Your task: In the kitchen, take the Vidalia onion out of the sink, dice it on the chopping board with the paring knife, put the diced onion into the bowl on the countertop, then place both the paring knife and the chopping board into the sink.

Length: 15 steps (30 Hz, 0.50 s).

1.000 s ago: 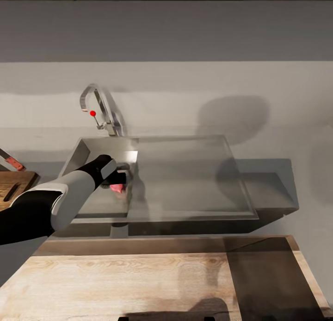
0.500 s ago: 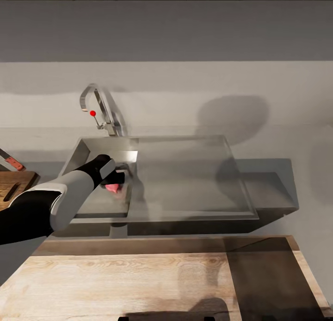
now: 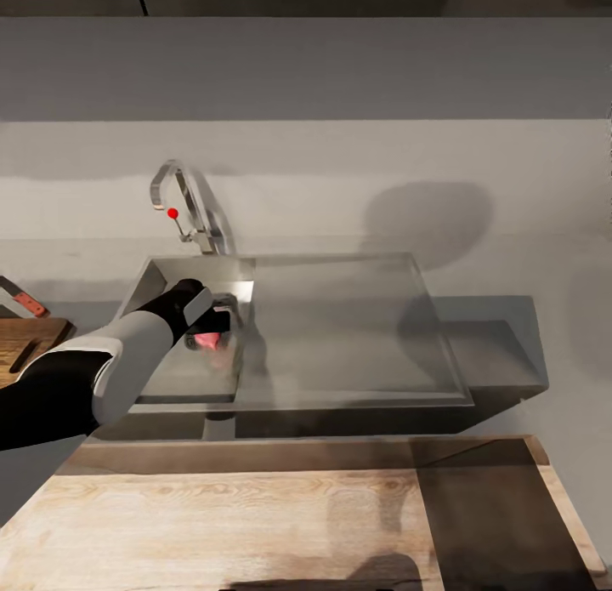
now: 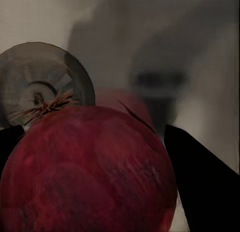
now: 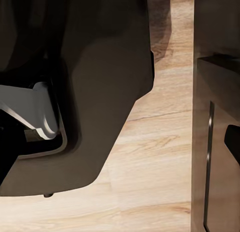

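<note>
The left gripper was closed around the onion inside the sink; its dark fingers pressed both sides. The right gripper was open.

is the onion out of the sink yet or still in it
Still in it. The small pinkish-red round onion sits between the left tool's fingers, within the stainless-steel sink basin, near the round dark drain.

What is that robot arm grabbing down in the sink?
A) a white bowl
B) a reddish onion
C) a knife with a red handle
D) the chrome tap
B: the left gripper reaches into the sink, and the left wrist view shows the Vidalia onion between its dark fingers.
</note>
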{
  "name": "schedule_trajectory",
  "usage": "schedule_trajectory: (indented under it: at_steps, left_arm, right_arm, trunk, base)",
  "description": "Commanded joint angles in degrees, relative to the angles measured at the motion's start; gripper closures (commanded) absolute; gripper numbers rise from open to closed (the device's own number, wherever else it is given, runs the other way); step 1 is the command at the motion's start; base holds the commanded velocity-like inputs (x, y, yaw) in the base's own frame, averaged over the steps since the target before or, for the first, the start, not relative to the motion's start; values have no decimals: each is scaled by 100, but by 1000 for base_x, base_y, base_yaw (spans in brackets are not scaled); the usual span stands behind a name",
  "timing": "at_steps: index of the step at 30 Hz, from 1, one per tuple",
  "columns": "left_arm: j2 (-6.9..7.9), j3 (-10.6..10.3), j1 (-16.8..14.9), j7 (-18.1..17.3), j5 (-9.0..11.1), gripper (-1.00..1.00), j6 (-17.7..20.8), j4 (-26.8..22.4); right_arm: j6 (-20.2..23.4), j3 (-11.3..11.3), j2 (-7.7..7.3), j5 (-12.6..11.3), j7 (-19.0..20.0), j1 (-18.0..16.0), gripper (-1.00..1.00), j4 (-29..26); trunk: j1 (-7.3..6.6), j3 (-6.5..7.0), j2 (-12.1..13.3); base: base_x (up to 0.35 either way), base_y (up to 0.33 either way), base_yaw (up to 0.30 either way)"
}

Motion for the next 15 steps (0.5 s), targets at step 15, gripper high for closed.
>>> schedule_trajectory:
  at_steps: [15]
  left_arm:
    - [151,-7,-1,47,67,100,325,-1030]
  right_arm:
    - [-16,48,-8,-43,-39,-2,-100,-13]
  trunk:
    - [4,127,-9]
  base:
    - [0,0,0]
